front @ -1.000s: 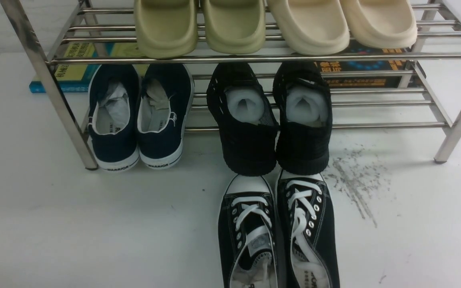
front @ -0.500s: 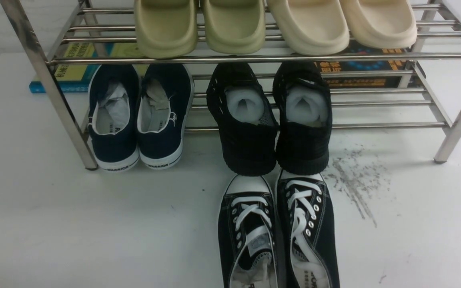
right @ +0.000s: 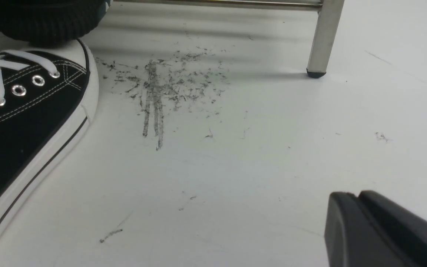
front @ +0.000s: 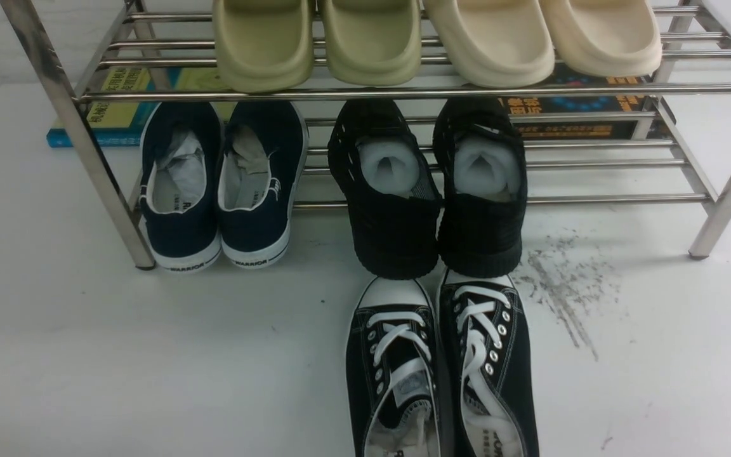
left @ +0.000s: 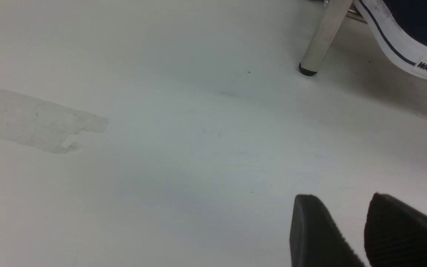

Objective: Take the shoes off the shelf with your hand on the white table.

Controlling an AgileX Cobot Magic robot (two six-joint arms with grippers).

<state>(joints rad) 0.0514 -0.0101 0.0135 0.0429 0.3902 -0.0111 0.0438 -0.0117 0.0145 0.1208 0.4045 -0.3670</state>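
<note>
The shoes (front: 441, 368), black canvas sneakers with white laces and toe caps, stand side by side on the white table (front: 150, 355), toes touching the black perforated pair at the shelf (front: 403, 94). One sneaker's toe (right: 20, 122) shows in the right wrist view. My right gripper (right: 356, 194) is shut with nothing in it, low over the table, apart from that sneaker. My left gripper (left: 341, 200) is open and holds nothing, hovering over bare table near a shelf leg (left: 323, 37). Neither gripper shows in the front view.
On the lower tier sit navy WARRIOR shoes (front: 223, 184) and all-black perforated shoes (front: 432, 190). Green slides (front: 318, 41) and cream slides (front: 543, 38) lie on the top tier. Books (front: 118, 108) lie behind the shelf. Dark scuff streaks (front: 562, 285) mark the table right of the sneakers.
</note>
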